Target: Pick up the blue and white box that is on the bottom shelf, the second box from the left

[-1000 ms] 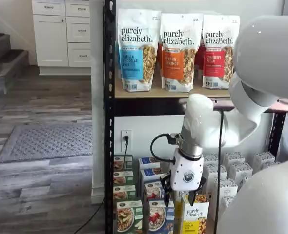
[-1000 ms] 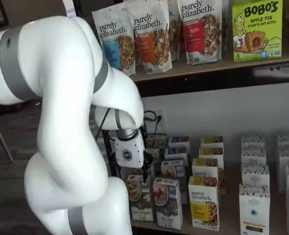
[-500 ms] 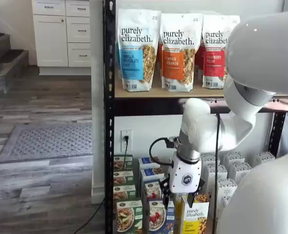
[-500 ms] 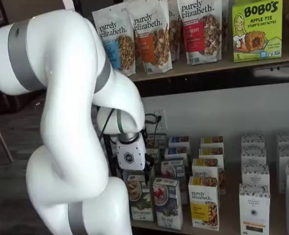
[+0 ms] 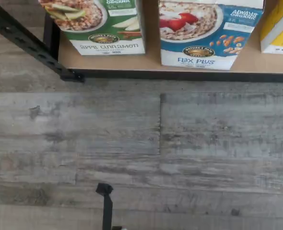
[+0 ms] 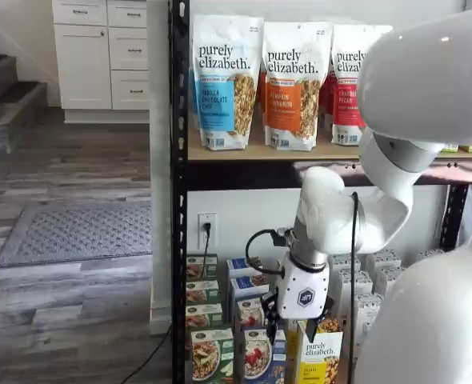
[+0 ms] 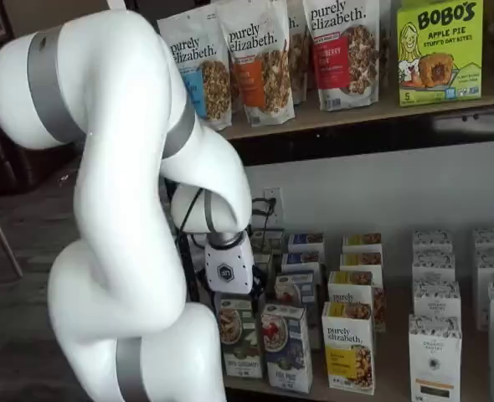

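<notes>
gripper (image 6: 290, 326) in front of blue and white box (image 6: 259, 357)
</notes>
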`<state>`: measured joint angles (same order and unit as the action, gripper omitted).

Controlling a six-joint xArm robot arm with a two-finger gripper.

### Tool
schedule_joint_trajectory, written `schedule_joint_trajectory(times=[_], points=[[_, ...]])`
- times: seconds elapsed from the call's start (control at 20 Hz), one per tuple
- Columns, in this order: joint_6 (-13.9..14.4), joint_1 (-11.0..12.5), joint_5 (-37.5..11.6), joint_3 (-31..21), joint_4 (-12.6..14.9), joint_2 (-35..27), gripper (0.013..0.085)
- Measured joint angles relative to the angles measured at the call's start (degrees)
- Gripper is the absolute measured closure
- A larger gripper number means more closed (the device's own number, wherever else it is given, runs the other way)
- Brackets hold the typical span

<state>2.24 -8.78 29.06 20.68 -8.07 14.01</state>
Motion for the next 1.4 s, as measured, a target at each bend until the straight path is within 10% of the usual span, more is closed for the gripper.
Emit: schedule_joint_trajectory(times=[1.4], points=[[-0.88, -0.25, -2.86, 1.70, -1.00, -5.60, 0.0130]])
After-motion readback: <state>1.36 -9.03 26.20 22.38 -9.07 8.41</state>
